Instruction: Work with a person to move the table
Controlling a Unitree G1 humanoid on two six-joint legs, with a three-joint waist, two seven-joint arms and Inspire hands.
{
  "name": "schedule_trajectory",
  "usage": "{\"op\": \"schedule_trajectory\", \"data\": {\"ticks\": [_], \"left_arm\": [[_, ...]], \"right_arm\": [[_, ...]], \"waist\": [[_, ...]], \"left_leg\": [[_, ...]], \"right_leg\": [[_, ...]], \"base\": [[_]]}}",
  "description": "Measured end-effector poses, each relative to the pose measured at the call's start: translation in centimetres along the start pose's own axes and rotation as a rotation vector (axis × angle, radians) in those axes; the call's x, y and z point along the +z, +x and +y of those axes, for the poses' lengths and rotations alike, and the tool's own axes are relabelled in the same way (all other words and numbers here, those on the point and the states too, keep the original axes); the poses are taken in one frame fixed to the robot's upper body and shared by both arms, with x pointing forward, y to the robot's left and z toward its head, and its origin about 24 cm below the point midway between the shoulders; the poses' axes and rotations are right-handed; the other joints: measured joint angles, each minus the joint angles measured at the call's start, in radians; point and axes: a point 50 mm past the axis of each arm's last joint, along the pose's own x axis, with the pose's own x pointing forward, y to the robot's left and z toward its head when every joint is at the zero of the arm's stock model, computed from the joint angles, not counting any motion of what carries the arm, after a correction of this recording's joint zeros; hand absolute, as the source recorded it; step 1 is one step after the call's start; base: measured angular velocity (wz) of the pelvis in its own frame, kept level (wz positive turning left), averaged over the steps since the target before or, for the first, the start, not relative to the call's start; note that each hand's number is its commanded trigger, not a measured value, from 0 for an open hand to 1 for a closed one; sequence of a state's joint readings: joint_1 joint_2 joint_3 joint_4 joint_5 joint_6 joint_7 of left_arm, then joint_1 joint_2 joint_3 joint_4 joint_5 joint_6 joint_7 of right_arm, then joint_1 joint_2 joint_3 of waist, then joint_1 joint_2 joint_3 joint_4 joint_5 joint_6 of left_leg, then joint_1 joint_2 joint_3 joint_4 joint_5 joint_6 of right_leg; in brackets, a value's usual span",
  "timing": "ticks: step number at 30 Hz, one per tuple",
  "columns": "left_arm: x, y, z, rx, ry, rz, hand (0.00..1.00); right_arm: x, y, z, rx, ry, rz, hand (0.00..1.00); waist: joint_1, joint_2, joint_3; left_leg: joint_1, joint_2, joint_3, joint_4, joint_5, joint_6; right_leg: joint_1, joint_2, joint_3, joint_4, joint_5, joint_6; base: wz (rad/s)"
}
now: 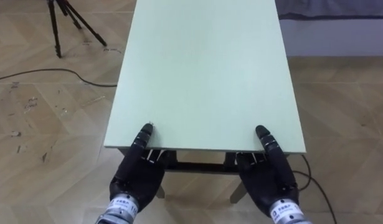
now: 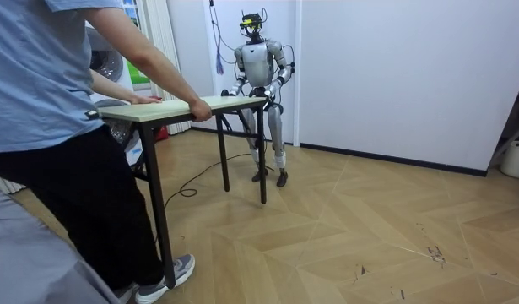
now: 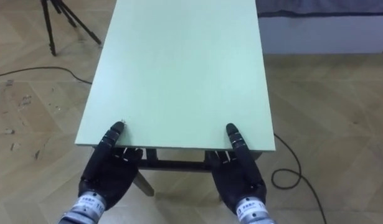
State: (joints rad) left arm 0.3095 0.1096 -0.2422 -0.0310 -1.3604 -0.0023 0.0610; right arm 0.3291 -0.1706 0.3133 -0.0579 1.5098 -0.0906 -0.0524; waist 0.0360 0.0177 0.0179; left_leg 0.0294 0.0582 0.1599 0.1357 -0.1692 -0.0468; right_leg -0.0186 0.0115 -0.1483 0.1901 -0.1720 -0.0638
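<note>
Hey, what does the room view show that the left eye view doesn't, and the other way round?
Room view: a person holding the end of the table opposite the robot, which stands at its own end. Left eye view: a tripod on the floor, and a close look at the left hand and right hand, thumbs on top of the near edge, fingers under it. Both: the table, with the robot's hands at it.

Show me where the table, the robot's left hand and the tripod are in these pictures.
table [image 1: 203,68]: left eye view, bare middle of its top.
left hand [image 1: 136,177]: left eye view, back of the hand.
tripod [image 1: 56,34]: left eye view, one of its dark legs on the floor.
</note>
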Motion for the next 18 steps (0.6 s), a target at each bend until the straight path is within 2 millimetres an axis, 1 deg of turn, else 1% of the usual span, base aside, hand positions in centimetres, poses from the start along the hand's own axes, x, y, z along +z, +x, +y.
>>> {"op": "schedule_trajectory", "data": {"ticks": [11,13,16,17,18], "left_arm": [[-0.5,-0.8,0.6,0.014,-0.011,-0.021,1.00],[-0.6,-0.8,0.6,0.013,-0.011,-0.026,1.00],[-0.7,-0.9,0.7,0.015,-0.012,-0.030,1.00],[-0.8,-0.9,0.7,0.014,-0.013,-0.031,1.00],[-1.0,-1.0,0.7,0.010,-0.013,-0.030,1.00]], "right_arm": [[-0.2,-0.3,-0.2,0.004,-0.020,0.017,1.00],[-0.3,-0.4,-0.2,0.010,-0.019,0.015,1.00],[-0.4,-0.5,-0.3,0.012,-0.002,0.019,1.00],[-0.4,-0.6,-0.4,0.013,0.000,0.016,1.00],[-0.4,-0.7,-0.4,0.015,0.004,0.012,1.00]], "waist": [[0.003,-0.002,-0.0002],[0.011,-0.007,-0.0001],[0.012,-0.013,0.0007],[0.012,-0.013,0.0007],[0.015,-0.012,0.0005]], "left_leg": [[0.000,0.001,0.000,0.001,0.000,0.000],[0.001,0.001,0.001,0.001,0.000,0.000],[-0.005,0.003,0.001,0.011,-0.001,-0.001],[-0.013,0.004,0.000,0.023,-0.005,-0.001],[-0.031,0.011,-0.001,0.060,-0.022,-0.003]], "right_leg": [[0.000,0.002,0.005,0.000,0.000,0.000],[0.000,0.002,0.005,0.000,0.000,0.000],[0.000,0.002,0.002,0.000,0.000,0.000],[-0.001,0.002,0.001,0.000,0.000,0.000],[-0.002,0.006,-0.004,0.000,0.000,0.000]], "base": [[0.00],[-0.02],[0.01],[0.06],[0.00]]}}
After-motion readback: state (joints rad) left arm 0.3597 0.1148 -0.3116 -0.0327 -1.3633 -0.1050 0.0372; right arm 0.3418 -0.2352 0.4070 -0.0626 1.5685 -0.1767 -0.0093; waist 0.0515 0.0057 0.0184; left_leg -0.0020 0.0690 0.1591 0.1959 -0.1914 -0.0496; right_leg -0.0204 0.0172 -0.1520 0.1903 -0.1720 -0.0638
